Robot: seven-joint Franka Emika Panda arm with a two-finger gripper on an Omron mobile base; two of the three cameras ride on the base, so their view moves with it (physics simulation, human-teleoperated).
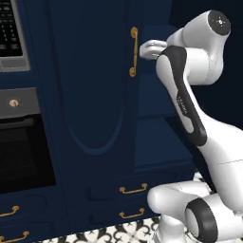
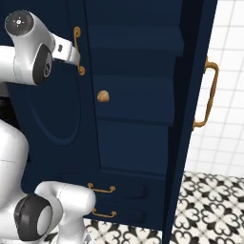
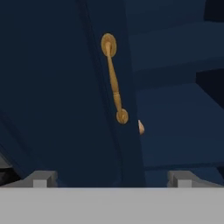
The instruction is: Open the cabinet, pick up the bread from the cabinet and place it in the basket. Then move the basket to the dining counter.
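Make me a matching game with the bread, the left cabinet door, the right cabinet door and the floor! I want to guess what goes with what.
Things:
1. bread
2. left cabinet door
3. right cabinet door
4. floor

Descriptions:
A. swung wide open
B. black and white patterned tiles
C. sitting on a shelf inside the cabinet
D. still covering its side, with the robot hand by its brass handle

Pairs: 1-C, 2-D, 3-A, 4-B

My arm (image 1: 190,114) is glossy white with rounded shells and dark grey bands at the joints. One link has a dark stripe with small lettering. The top joint cap (image 2: 20,22) is grey with tiny marks.
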